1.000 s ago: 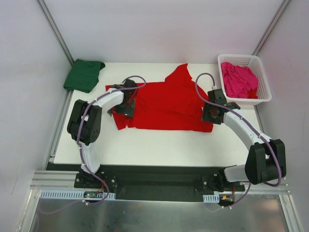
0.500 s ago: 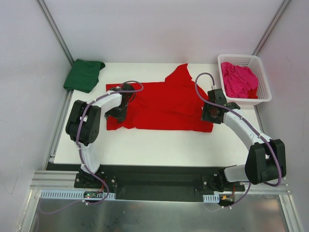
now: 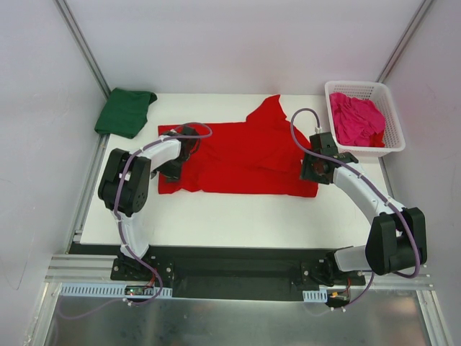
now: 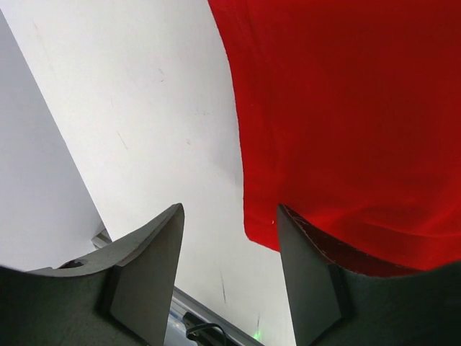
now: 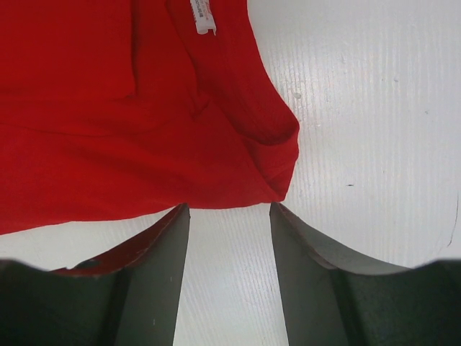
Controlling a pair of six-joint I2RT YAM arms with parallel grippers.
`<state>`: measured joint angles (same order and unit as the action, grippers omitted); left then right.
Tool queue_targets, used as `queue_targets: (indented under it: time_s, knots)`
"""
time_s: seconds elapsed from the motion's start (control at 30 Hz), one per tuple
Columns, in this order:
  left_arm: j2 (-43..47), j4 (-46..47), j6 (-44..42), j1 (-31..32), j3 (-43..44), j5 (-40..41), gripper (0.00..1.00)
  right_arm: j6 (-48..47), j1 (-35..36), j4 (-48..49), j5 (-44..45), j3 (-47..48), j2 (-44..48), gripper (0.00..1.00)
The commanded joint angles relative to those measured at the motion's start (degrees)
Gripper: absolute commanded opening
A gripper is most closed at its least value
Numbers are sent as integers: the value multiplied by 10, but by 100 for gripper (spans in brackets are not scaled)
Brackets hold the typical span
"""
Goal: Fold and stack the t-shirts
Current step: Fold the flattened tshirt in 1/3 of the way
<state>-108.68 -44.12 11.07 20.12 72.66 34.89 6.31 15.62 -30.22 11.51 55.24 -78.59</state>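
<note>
Currently the red t-shirt (image 3: 241,155) lies spread across the middle of the table (image 3: 216,216), flattened into a rough rectangle, with one flap poking out toward the far edge. It does not read as a finished fold, more an intermediate state.

Left gripper (image 4: 230,277): jaws stand apart, nothing clamped. The near-left corner of the red cloth sits in the gap, and one finger (image 4: 310,281) overlaps the hem. Bare table shows under the other.

Right gripper (image 5: 229,277): jaws also spread, holding nothing. It hovers just short of the shirt's near-right corner. A white label (image 5: 203,16) shows on the cloth further in.

Other garments:
- green t-shirt (image 3: 126,112) lies at the far-left corner of the table, well apart from the red one. It looks compact and folded, so I judge it done.
- pink t-shirt (image 3: 356,119) sits crumpled inside the white basket (image 3: 392,144) at the far right. It is not folded.

Progress, as a judgement: about one shirt of three is complete. The red one is in hand, with both grippers placed at its near corners, which suggests a two-arm pinch and fold toward the far edge as the step being set up. Left to do: finish the red folds, place it on the green, then take out, flatten, fold and stack the pink.
</note>
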Motion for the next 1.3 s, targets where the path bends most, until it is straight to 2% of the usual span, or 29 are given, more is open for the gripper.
queue_targets:
  time_s: [0.0, 0.17, 0.23, 0.27, 0.3, 0.37, 0.4, 0.47, 0.57, 0.87, 1.27]
  knots:
    - [32, -22, 4, -5, 3, 6, 54, -8, 3, 9, 4, -1, 9, 52]
    - [93, -26, -5, -5, 22, 3, 56, -6, 3, 9, 2, -6, 8, 52]
    - [109, -27, -5, -7, 29, -11, 54, -7, 3, 10, 3, -8, 10, 52]
    - [127, -27, 3, -6, 30, -20, 47, -6, 3, 10, 2, -9, 9, 52]
    - [138, -27, 10, -7, 32, -30, 22, -6, 3, 10, 2, -9, 9, 52]
    - [167, -20, 41, -13, 28, -76, 3, -6, 3, 10, 2, -8, 7, 52]
    - [176, -13, 53, -16, 24, -95, 0, -6, 4, 11, 1, -9, 6, 52]
    - [198, 30, 75, -17, -5, -152, 0, -6, 3, 13, -3, -7, 5, 52]
    - [204, 73, 114, -17, -43, -193, 0, -5, 3, 12, -7, -4, -1, 52]
    - [218, 191, 188, -17, -154, -227, 0, -6, 4, 11, -9, -2, -3, 53]
    - [218, 269, 193, -42, -218, -249, 0, -9, 5, 9, -7, 0, -6, 53]
